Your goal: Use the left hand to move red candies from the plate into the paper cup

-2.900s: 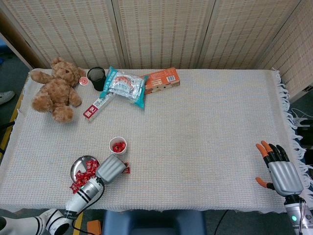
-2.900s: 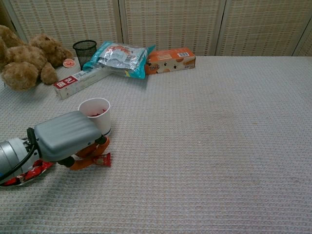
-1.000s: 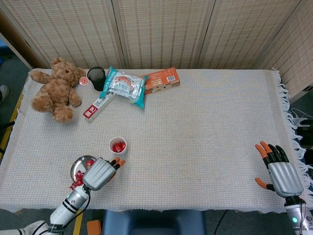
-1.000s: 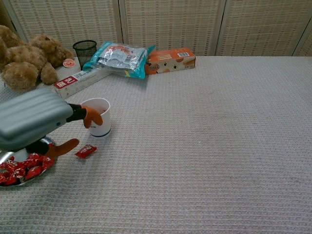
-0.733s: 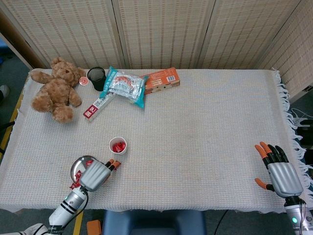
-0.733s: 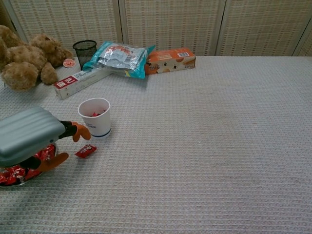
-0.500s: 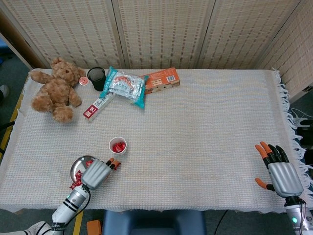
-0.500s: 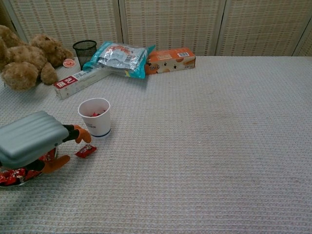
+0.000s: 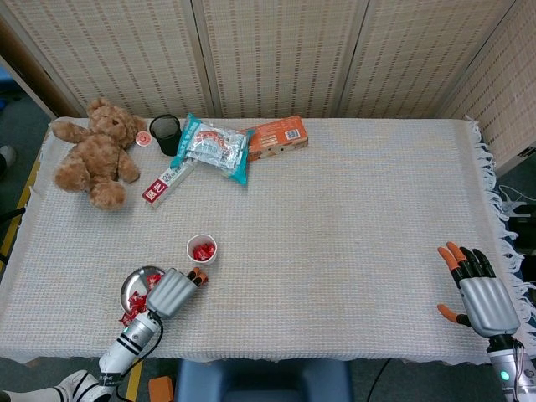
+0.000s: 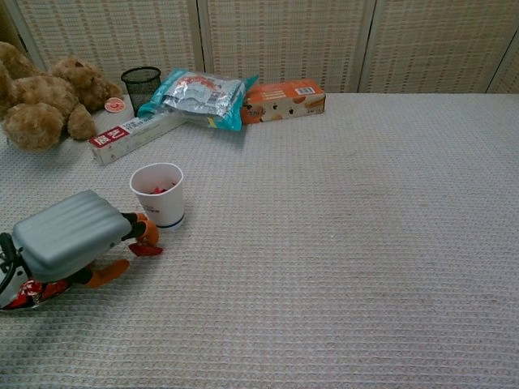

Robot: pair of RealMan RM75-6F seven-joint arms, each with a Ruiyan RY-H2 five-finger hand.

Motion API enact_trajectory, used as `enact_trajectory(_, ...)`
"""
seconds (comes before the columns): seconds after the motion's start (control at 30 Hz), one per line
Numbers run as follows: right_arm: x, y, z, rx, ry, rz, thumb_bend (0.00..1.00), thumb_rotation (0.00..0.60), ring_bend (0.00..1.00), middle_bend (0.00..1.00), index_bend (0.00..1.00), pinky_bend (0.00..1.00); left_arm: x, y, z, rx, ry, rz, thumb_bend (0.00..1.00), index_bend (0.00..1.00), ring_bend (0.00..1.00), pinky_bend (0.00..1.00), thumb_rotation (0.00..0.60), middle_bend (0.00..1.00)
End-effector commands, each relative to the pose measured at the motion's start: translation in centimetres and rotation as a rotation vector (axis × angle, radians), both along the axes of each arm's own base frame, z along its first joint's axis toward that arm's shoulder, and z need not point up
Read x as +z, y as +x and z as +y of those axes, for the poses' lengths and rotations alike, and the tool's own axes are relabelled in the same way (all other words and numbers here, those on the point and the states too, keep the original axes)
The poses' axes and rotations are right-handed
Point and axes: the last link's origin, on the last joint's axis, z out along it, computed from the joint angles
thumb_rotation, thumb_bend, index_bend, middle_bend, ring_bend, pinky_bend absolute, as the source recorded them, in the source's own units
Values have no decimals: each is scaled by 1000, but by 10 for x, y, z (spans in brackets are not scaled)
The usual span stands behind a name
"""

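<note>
Stray candy (image 10: 146, 250) lay on tabletop (image 10: 340, 243) beside paper cup (image 10: 158, 194); left hand (image 10: 69, 235), fingertips over it, grasp unclear. Needed firm pinch, then vertical lift above rim.

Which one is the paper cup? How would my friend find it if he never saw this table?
Start at the brown teddy bear in the table's far left corner, then come straight toward the near edge, to the silver plate of red candies. The paper cup stands just beyond that plate: small, white, open-topped, with red candies inside, unlike the black mesh cup by the bear.
</note>
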Motion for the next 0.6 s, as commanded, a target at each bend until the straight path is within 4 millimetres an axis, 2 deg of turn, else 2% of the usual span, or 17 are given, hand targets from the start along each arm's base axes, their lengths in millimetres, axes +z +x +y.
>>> enact_trajectory(0.03, 0, 0, 0, 0, 0, 0, 83, 600, 0, 0, 0, 0, -1, 0, 1, -4, 6, -4, 444, 380, 848, 1000, 600, 409)
enact_trajectory(0.27, 0, 0, 0, -1, -1, 1, 84, 600, 0, 0, 0, 0, -1, 0, 4, -16, 30, -11, 444, 470, 850, 1000, 600, 510)
enact_trajectory(0.4, 0, 0, 0, 0, -3, 1, 84, 600, 0, 0, 0, 0, 0, 0, 4, -27, 38, -12, 441, 480, 851, 1000, 600, 521)
enact_trajectory(0.5, 0, 0, 0, -1, -2, 1, 84, 600, 0, 0, 0, 0, 5, 3, 0, -36, 44, -37, 441, 486, 851, 1000, 600, 522)
enact_trajectory(0.6, 1, 0, 0, -1, -5, 0, 84, 600, 0, 0, 0, 0, 20, 9, -8, -46, 55, -97, 442, 486, 851, 1000, 600, 523)
